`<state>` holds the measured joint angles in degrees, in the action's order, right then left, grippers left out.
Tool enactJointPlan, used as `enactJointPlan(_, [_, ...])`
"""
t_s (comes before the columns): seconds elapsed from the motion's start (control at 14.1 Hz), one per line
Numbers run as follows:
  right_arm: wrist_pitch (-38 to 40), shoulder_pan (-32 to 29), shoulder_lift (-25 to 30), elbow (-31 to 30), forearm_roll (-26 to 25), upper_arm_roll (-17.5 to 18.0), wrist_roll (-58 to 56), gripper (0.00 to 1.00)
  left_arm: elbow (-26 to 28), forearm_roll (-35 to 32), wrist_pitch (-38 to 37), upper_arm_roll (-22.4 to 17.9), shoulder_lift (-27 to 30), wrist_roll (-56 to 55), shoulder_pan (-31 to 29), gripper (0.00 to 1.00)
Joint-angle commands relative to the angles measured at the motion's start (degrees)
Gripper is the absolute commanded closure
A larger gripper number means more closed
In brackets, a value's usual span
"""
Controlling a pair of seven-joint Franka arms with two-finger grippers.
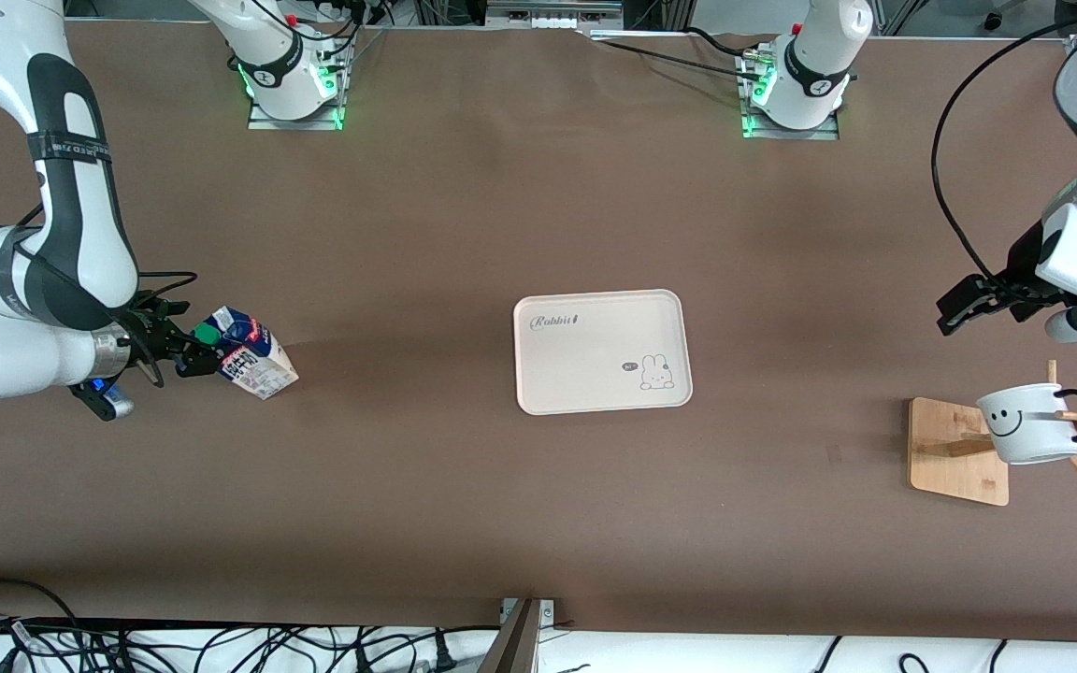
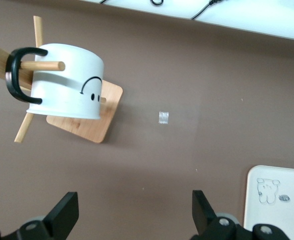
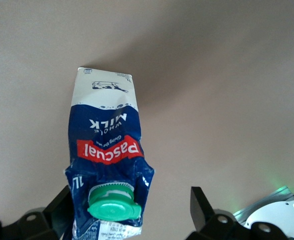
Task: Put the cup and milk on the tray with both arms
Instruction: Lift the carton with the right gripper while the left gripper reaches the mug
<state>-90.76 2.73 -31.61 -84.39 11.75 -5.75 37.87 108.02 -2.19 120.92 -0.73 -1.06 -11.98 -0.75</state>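
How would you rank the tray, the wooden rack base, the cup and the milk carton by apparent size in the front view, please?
1. tray, clearly largest.
2. wooden rack base.
3. cup and milk carton: look alike in size; the cup hangs raised on the rack, so I would not rank them.

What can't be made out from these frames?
- Milk: right wrist view cuts off its lowest part at the frame edge; contact with the right end effector unclear.
- Cup: front view shows no inside; its wall hides it.
- Tray: left wrist view shows one corner only.
- Rack: partly hidden by the cup.
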Motion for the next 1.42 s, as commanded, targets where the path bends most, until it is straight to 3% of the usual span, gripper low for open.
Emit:
enactJointPlan(0.0, [0.6,-0.3,0.6,-0.6,0.8,0.1,-0.6,0.00,11.8,-1.1,9.6,0.1,6.4,0.1,-1.5,0.00])
enactJointPlan(0.21, [0.3,-0.2,-0.5,-0.6,0.8,0.1,-1.8,0.00,21.9,-1.1,24.1,0.1,8.9,0.2,-2.3,0.00])
enactJointPlan(0.42, [-0.4,0.4,-1.4,-0.3,1.1,0.2,-1.8,0.00,25.4,-1.5,27.9,0.0,9.7,0.3,-2.5,0.00])
enactJointPlan(0.64, [-1.6,1.4,-1.9,-0.3,1.3,0.3,-1.8,0.03,30.1,-5.9,38.7,0.0,8.9,0.3,-3.6,0.00])
enactJointPlan(0.85, [-1.5,3.1,-1.8,0.5,1.2,0.5,-2.1,0.79,31.2,-7.0,45.2,-0.2,5.5,0.4,-4.6,0.00])
enactJointPlan(0.92, [-1.4,4.4,-1.8,0.8,0.9,0.5,-1.7,0.84,31.2,-7.7,47.6,-0.6,4.2,0.4,-4.8,0.00])
enactJointPlan(0.99, [-1.5,5.2,-1.8,1.0,0.8,0.4,-1.5,0.96,31.1,-9.1,49.3,-1.3,3.1,0.4,-4.8,0.00])
enactJointPlan(1.06, [-1.5,5.5,-1.7,1.1,0.8,0.4,-1.5,1.00,30.9,-9.8,49.6,-1.9,2.5,0.4,-4.8,0.00])
enactJointPlan(1.34, [-1.3,5.6,-1.4,1.5,0.8,0.4,-1.8,1.00,28.7,-9.8,49.5,-2.7,0.6,0.3,-4.8,0.00])
